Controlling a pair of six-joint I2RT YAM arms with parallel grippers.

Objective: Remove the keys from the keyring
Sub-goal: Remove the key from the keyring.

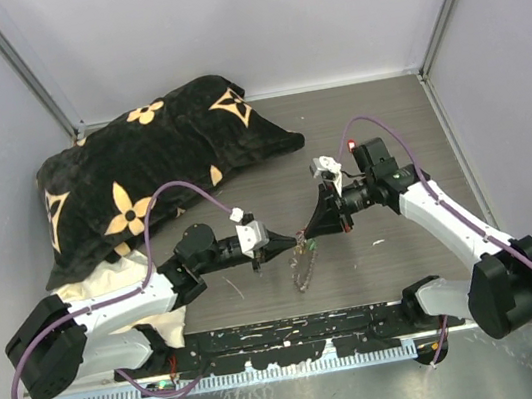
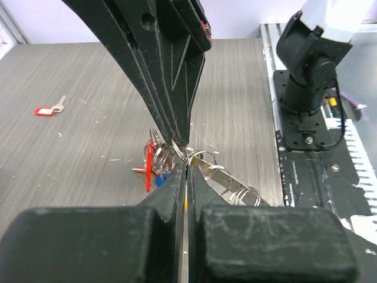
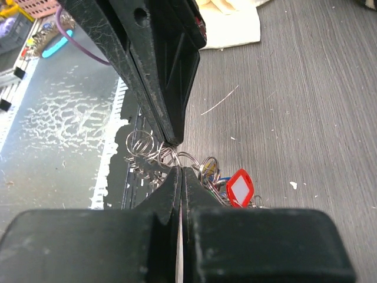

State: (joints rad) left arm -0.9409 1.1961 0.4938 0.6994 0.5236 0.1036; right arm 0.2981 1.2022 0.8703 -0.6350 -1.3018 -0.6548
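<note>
Your left pincer (image 2: pixel 186 174) is squeezed shut, its tips pinching the thin wire of the keyring (image 2: pixel 234 190) where the loops bunch together. Your right pincer (image 3: pixel 180 174) is closed too, nipping the same tangle of wire from the opposite side. The two pincers meet nose to nose, almost touching. You cannot tell which loop each one has.

The keys (image 3: pixel 238 188) hang in a cluster right beside the tips. One has a red head with a white face, and there is a bit of blue behind it. Seen from above, the rest of the coil dangles below the joined tips, over the middle of the worktop (image 1: pixel 377 131).

One loose red-headed key (image 2: pixel 46 110) lies flat on the worktop, well apart from the cluster. Farther out, a black pillow (image 1: pixel 149 162) with tan flowers lies at the back left. A pale cloth (image 1: pixel 107 280) sits at its near edge, beside your left arm.
</note>
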